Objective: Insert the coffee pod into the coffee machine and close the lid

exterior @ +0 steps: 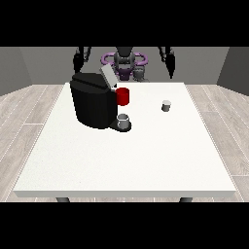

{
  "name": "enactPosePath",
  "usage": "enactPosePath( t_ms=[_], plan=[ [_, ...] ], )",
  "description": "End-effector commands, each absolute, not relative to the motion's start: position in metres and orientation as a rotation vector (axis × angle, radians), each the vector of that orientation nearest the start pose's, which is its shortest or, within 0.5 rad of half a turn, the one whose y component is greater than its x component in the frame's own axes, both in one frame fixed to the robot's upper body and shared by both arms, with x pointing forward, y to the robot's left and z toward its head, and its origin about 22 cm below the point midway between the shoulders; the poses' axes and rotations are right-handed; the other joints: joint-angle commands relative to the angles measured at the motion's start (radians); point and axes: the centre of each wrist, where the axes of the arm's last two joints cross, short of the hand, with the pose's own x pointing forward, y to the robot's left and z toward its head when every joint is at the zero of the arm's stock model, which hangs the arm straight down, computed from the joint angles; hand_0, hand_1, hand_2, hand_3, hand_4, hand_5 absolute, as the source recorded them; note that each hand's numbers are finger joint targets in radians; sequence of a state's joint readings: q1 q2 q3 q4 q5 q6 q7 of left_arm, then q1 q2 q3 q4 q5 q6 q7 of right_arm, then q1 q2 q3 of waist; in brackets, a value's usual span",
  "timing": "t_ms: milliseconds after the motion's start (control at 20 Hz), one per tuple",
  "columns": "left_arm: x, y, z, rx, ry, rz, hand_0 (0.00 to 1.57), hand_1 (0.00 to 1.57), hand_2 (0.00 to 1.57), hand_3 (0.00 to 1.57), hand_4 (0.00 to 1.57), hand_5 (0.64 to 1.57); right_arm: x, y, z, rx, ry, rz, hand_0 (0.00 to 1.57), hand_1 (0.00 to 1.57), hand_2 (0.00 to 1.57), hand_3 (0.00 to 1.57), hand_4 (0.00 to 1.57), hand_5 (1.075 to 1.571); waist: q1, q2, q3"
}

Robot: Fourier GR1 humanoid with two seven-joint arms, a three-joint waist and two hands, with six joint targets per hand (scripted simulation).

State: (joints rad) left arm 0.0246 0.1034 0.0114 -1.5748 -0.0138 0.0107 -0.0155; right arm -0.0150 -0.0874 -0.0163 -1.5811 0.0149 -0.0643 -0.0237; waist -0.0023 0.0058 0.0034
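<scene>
On white table, unmarked coffee machine lid up, pod apart, hand states unclear.

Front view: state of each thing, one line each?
Coffee machine: lid up, open.
Coffee pod: upright on the table, untouched, apart from the machine.
Cup: standing on the machine's base.
Hand at the view's left: raised, holding nothing.
Hand at the view's right: raised, holding nothing.

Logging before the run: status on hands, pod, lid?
Both hands raised, off table. Coffee pod on table, untouched. Coffee machine lid open. Path clear.
</scene>
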Motion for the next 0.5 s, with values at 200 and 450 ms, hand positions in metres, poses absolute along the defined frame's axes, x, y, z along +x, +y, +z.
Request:
enactPosePath(
  t_ms=[200, 450],
  plan=[
    [0.243, 0.292, 0.022, 0.109, -1.640, -0.440, 0.00, 0.00, 0.00, 0.00, 0.00, 1.571, 0.253, -0.243, 0.005, -0.091, -1.568, 0.015, 0.00, 0.00, 0.00, 0.00, 0.00, 1.571, 0.022, 0.008, -0.0034],
    [0.261, 0.354, 0.043, 0.305, -1.647, -0.594, 0.00, 0.00, 0.00, 0.00, 0.00, 1.571, 0.252, -0.243, 0.007, -0.255, -1.699, 0.082, 0.00, 0.00, 0.00, 0.00, 0.00, 1.571, -0.065, 0.112, -0.0041]
  ],
)
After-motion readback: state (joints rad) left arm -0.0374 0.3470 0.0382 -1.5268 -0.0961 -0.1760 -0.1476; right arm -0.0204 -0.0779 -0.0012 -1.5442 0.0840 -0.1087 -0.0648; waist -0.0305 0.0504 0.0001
